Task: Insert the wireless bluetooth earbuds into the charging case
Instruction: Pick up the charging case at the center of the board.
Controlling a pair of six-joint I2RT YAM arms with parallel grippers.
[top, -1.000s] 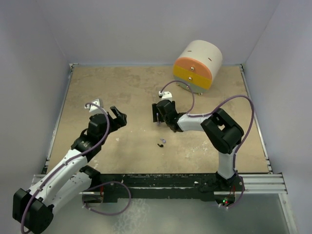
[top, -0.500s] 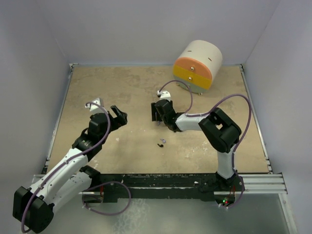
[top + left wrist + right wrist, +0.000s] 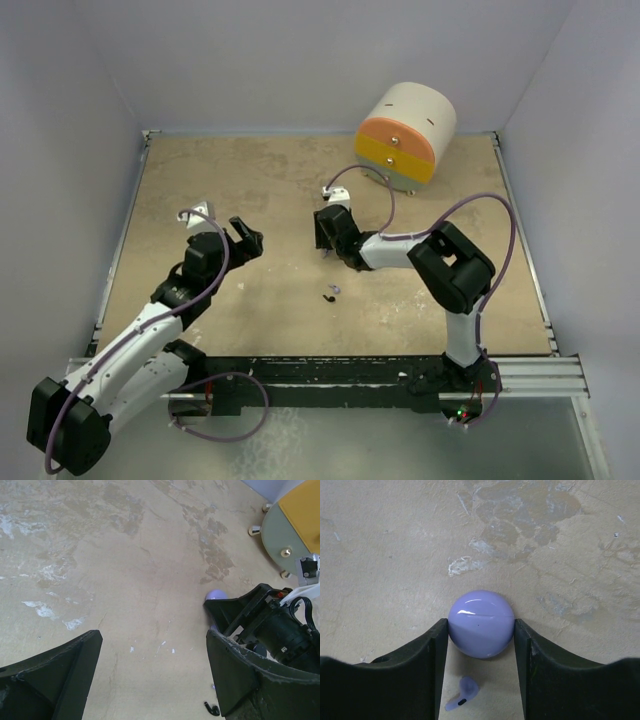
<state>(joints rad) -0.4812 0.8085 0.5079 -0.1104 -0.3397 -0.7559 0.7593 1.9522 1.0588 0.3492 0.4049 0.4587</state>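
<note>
A round lavender charging case sits closed on the table. My right gripper is shut on it, one finger touching each side. A lavender earbud lies on the table between the fingers, just nearer the camera than the case. In the top view the right gripper hides the case, but the earbud peeks out below its fingers. A black earbud and a tiny lavender piece lie together nearer the front. My left gripper is open and empty above the table; its wrist view shows the case and the black earbud.
A cream cylinder-shaped drawer unit with an orange and a yellow front stands at the back right. White walls close in the table on three sides. A black rail runs along the near edge.
My left gripper has shifted slightly right and nearer. My right gripper has edged a little toward the back and stays at the case.
</note>
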